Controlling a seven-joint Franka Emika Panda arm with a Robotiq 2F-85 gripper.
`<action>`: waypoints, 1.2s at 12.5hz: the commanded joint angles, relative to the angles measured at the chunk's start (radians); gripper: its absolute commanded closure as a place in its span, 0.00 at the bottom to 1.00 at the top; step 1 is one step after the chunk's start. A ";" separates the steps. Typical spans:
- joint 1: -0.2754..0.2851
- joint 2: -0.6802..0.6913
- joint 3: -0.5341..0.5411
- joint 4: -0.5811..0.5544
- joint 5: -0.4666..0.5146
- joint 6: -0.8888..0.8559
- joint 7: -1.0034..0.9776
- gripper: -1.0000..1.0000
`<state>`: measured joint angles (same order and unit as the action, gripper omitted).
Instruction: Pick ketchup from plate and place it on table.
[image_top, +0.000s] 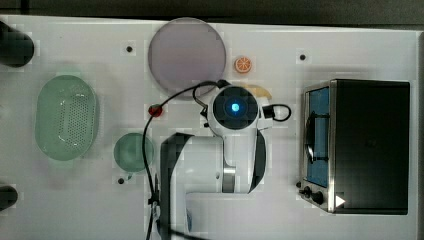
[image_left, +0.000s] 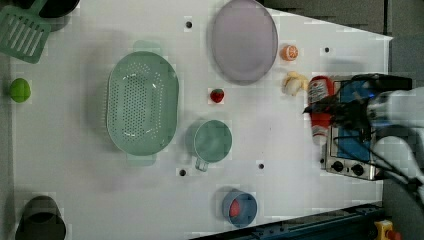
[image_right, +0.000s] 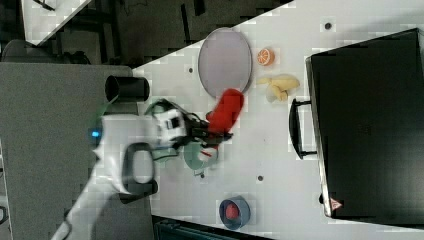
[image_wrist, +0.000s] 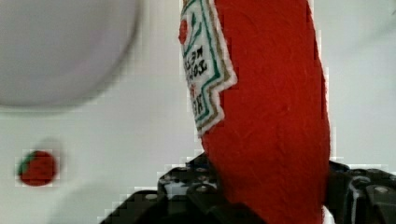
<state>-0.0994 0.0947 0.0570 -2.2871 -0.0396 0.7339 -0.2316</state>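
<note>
The ketchup (image_wrist: 271, 116) is a red felt bottle with a white label, and my gripper (image_wrist: 266, 191) is shut on its lower end. In the right view the ketchup (image_right: 227, 110) hangs tilted above the white table (image_right: 260, 145), just off the rim of the lilac-grey plate (image_right: 225, 60), with the gripper (image_right: 212, 132) behind it. The left view has the ketchup (image_left: 320, 107) in the gripper (image_left: 327, 112), to the right of the plate (image_left: 243, 40). From above, my wrist (image_top: 234, 107) covers the bottle beside the bare plate (image_top: 187, 55).
A toy strawberry (image_top: 155, 110) lies on the table (image_top: 75, 200) near the plate. An orange slice (image_top: 243, 64) and a banana (image_right: 277, 85) are close by. A mint basket (image_top: 66, 117), a green cup (image_top: 133, 152) and a toaster oven (image_top: 360, 145) stand around.
</note>
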 joint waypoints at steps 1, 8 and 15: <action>-0.007 0.029 -0.009 -0.060 0.019 0.146 0.042 0.40; -0.005 0.104 -0.012 -0.141 0.019 0.312 0.042 0.00; -0.005 -0.099 -0.012 0.033 0.021 0.021 0.061 0.00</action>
<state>-0.0963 0.0449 0.0544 -2.3086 -0.0231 0.7778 -0.2169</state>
